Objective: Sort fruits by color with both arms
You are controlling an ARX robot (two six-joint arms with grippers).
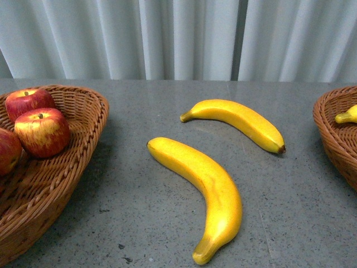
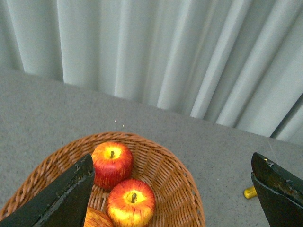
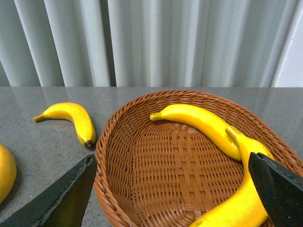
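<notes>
Front view: nearest the camera the near banana (image 1: 206,190) lies on the grey table (image 1: 139,223) just right of centre, its stem end toward six o'clock and its body curving away toward ten o'clock. Beyond it, and apart from it, the far banana (image 1: 237,120) lies with its stem toward nine o'clock and its dark tip toward four o'clock. At nine o'clock the left basket (image 1: 83,145), brown wicker, holds three red apples streaked with yellow: one (image 1: 6,151) cut off by the frame edge, one (image 1: 42,131) beside it, and one (image 1: 28,101) farthest back. At three o'clock the right basket (image 1: 334,134) is only partly in view, with a yellow banana end (image 1: 348,116) showing over its rim. A pale pleated curtain (image 1: 178,39) closes the scene at twelve o'clock. In the left wrist view the left gripper (image 2: 173,156) hangs above the apple basket with its jaws spread wide and nothing between them. In the right wrist view the right gripper (image 3: 171,157) hangs above the other basket, its jaws likewise wide apart and empty; two basket bananas (image 3: 199,120) lie inside, touching each other.
</notes>
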